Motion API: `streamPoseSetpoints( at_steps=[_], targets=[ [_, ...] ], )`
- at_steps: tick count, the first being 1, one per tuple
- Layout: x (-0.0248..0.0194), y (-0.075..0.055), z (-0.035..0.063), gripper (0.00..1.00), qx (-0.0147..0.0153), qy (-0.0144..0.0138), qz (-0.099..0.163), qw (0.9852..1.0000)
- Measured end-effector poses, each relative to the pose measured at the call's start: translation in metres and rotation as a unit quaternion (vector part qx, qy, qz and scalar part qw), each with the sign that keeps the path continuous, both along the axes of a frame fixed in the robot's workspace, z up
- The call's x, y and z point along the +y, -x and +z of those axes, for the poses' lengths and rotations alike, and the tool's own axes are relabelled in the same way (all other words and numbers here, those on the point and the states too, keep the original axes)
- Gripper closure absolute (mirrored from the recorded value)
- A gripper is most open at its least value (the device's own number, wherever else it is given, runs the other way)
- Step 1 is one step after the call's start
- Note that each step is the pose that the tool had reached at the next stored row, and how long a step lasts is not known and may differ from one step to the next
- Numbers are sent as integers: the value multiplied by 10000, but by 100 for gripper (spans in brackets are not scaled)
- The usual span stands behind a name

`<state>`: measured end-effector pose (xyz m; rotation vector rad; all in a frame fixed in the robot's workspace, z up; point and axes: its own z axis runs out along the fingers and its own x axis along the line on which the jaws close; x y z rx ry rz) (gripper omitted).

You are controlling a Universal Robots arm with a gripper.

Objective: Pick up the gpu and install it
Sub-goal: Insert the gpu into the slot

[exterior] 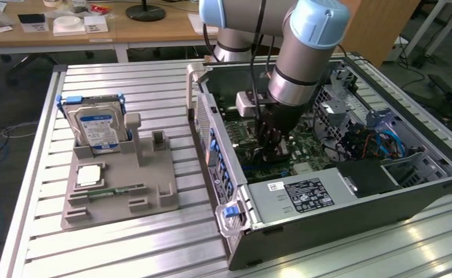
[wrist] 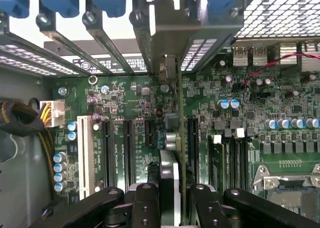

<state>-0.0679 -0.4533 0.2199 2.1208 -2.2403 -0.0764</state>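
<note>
The gripper (exterior: 274, 152) reaches down inside the open computer case (exterior: 350, 231), its fingers (wrist: 145, 208) clenched on the gpu (wrist: 172, 188), which stands on edge over the motherboard (wrist: 280, 113). In the wrist view the card runs thin and straight between the two fingers, its metal bracket (wrist: 167, 68) up against the rear wall of the case, in line with one of the bracket openings there. Black expansion slots (wrist: 127, 148) lie on either side of the card — close, with little spare room. Whether the card's edge is seated in a slot I cannot tell.

Outside the case, on the slatted table (exterior: 133, 249), a grey fixture (exterior: 117, 191) sits near the exterior view's left edge, well apart from the case wall. It carries the hard drive (exterior: 96, 124) upright at its far end and a memory stick (exterior: 117, 190) lying flat nearer the front.
</note>
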Motion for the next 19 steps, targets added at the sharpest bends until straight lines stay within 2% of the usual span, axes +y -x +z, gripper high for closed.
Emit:
streamPoseSetpoints(
  at_steps=[4,13,15,16,17,19],
  targets=[
    [-1,6,-71,72,1,0,-1,10000],
    [0,5,-77,72,-1,-2,0,10000],
    [5,4,-91,71,-9,-24,-1,10000],
    [5,3,-90,71,-8,-19,0,10000],
    [3,4,-81,65,-5,-8,0,10000],
    [1,5,-65,65,-13,-6,-1,10000]
  ],
)
